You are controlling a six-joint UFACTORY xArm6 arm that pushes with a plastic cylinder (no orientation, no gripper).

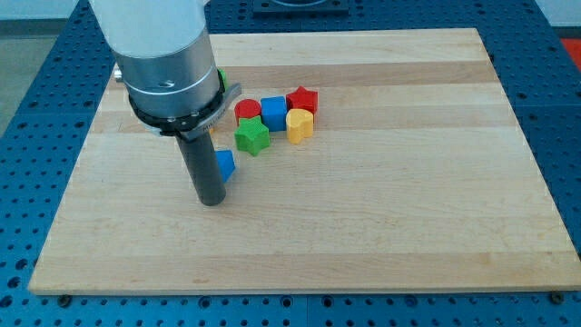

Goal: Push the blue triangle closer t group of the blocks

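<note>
**benchbot_42:** Ok so, big stuff first: the wooden board (381,227) is mostly bare, and my arm's fat grey housing (172,82) blocks the upper-left part. There's a sliver of green (221,80) peeking out behind it, can't tell what shape.

**pushrod_pete:** Where's the cluster?

**benchbot_42:** Just right of the housing: red cylinder (247,111), blue cube (273,113), red star (302,99), yellow heart (300,124), green star (251,137), all bunched together.

**pushrod_pete:** And the blue triangle?

**benchbot_42:** The blue triangle (225,163) sits just below-left of the green star, half hidden by the rod. My tip (211,202) is touching or nearly touching its left side, a bit lower. No gripper here, just a bare rod holding nothing.

**pushrod_pete:** Risks?

**benchbot_42:** I'd guess contact is off-centre, so the triangle could spin and slip past the tip. Push too hard and it shoves the green star, scattering the group.
</note>
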